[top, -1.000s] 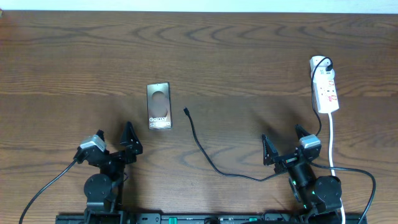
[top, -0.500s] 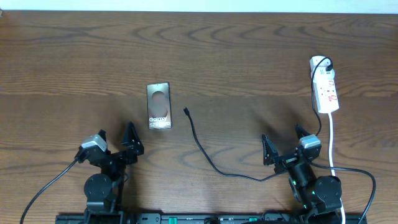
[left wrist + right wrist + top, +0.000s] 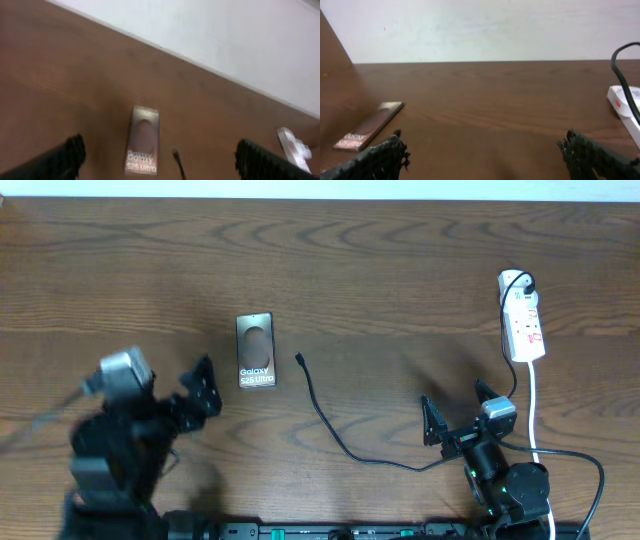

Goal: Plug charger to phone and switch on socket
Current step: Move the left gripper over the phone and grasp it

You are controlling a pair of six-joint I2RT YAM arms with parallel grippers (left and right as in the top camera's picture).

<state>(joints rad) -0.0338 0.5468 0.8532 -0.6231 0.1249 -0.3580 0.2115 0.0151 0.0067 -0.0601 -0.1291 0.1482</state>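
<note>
On the surface (image 3: 400,270) you have one phone (image 3: 256,350) left of centre, one charger (image 3: 330,425) curving beside it and one socket (image 3: 522,320) far right. Both your left tool (image 3: 162,160) and right tool (image 3: 457,412) gape empty. Your left arm looks blurred overhead.

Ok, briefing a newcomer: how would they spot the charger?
On the brown wooden table, find the flat dark grey-brown phone. Just right of it lies a thin black curvy charger cable with a small plug tip; the other cord, by the white power strip, is thicker and white.
</note>
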